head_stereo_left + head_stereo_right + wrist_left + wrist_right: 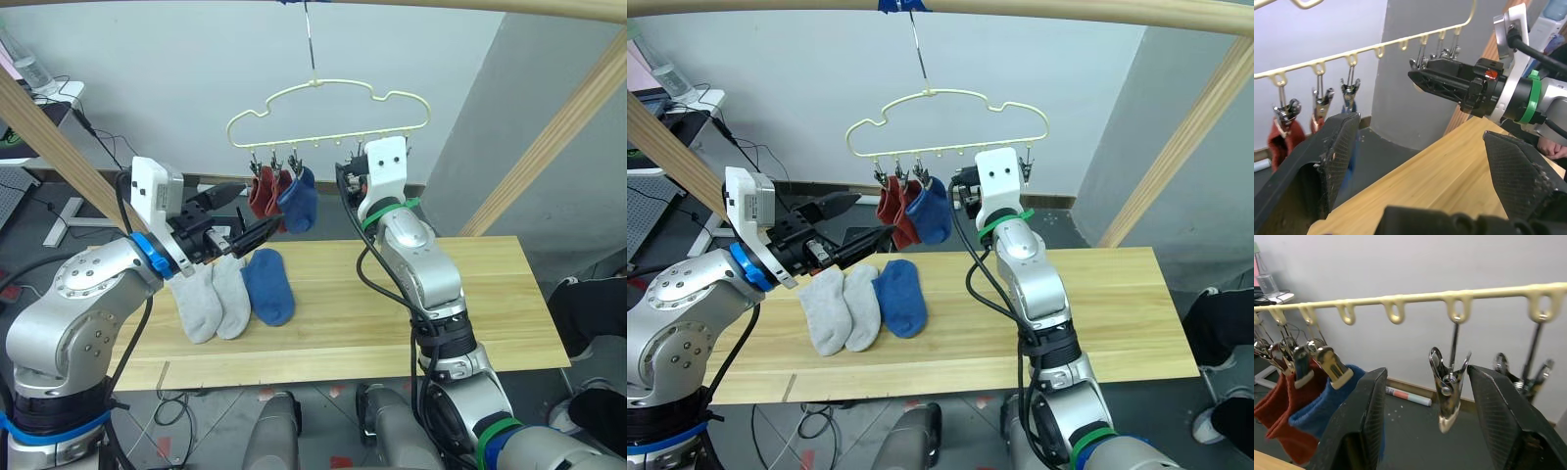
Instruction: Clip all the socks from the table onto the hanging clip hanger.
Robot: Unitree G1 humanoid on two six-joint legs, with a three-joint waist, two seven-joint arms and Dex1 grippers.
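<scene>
Right wrist view: right gripper (1425, 426) fingers spread either side of one empty metal clip (1448, 389), not touching it.
Left gripper (235, 223): fingers apart, empty, centre-left of frame.
Clip hanger (323, 108): upper centre; two rust red socks (265, 192), one blue sock (300, 201) clipped.
Table (490, 294): two grey socks (211, 299), one blue sock (268, 284) lower left.

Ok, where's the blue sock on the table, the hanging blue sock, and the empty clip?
blue sock on the table (269, 286): left eye view, its middle.
hanging blue sock (299, 205): left eye view, its body.
empty clip (1447, 394): right wrist view, its spring.
</scene>
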